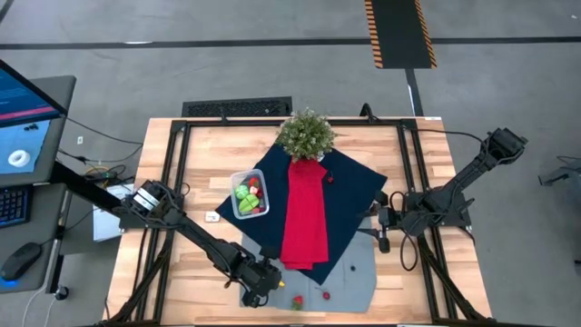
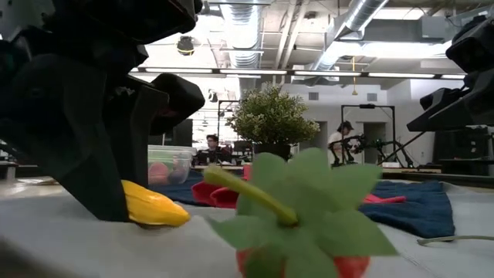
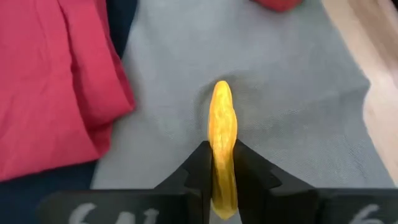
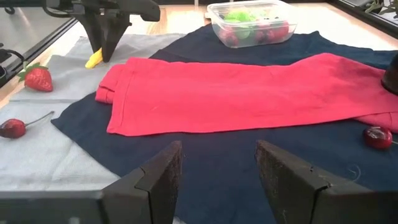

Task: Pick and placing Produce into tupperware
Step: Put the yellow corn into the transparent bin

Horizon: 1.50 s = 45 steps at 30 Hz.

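Observation:
A yellow, long produce piece (image 3: 222,118) lies on the grey cloth (image 3: 292,106) near the table's front edge, with my left gripper (image 3: 222,148) shut on it. The high view shows this gripper (image 1: 268,283) at the front, left of centre. The clear tupperware (image 1: 248,195) stands on the navy cloth (image 1: 349,195) and holds green and red produce. A strawberry (image 4: 37,78) and a cherry (image 4: 12,127) lie on the grey cloth, and another cherry (image 4: 376,137) on the navy cloth. My right gripper (image 4: 217,168) hovers open over the navy cloth at the right. My left gripper pinches the yellow piece's near end (image 3: 222,177) between its two fingers (image 3: 199,168). The fingers slant down from the table's left, and the piece runs forward out of them along their length. Its free end (image 2: 166,212) rests on the grey cloth.
A red cloth strip (image 1: 304,218) lies across the navy cloth between the tupperware and the right arm. A bushy potted plant (image 1: 306,134) stands at the far middle. Dark frame rails (image 1: 177,173) run along both table sides. Bare wood shows at the left (image 1: 195,232).

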Each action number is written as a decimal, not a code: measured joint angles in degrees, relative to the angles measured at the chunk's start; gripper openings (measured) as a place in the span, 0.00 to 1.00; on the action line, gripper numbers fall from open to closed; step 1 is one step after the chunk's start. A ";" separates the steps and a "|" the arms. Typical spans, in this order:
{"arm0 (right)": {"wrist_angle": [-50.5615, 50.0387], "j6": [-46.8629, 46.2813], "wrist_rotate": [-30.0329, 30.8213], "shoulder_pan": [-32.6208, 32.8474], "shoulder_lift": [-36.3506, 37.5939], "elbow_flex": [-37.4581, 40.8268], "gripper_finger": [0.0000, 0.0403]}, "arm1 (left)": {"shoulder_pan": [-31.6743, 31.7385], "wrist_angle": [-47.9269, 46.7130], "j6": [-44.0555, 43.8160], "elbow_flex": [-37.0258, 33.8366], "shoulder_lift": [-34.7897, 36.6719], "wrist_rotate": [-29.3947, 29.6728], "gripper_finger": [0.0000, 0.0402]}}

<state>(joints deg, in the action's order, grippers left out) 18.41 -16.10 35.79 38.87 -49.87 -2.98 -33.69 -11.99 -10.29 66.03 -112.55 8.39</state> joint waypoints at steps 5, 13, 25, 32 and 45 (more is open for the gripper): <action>0.00 0.00 0.00 -0.02 0.00 0.00 0.56 | -0.07 -3.15 -0.06 1.55 -0.05 -0.09 0.10; 0.00 0.00 0.00 -0.02 0.00 0.00 0.56 | -0.44 -6.48 -1.06 3.66 -0.05 2.96 0.11; 0.00 0.00 0.00 -0.02 0.00 0.00 0.56 | -0.12 -24.78 -8.26 9.84 1.68 19.20 0.06; 0.00 0.00 0.00 0.01 0.00 0.00 0.56 | 0.89 -33.70 -16.99 9.95 8.45 27.28 0.06; 0.00 0.00 0.00 -0.02 0.01 0.00 0.56 | 7.21 -35.95 -31.60 -7.25 28.17 32.93 0.06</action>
<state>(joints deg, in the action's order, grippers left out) 18.41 -16.10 35.79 38.85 -49.85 -2.98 -26.49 -47.94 -41.90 58.78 -84.38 41.32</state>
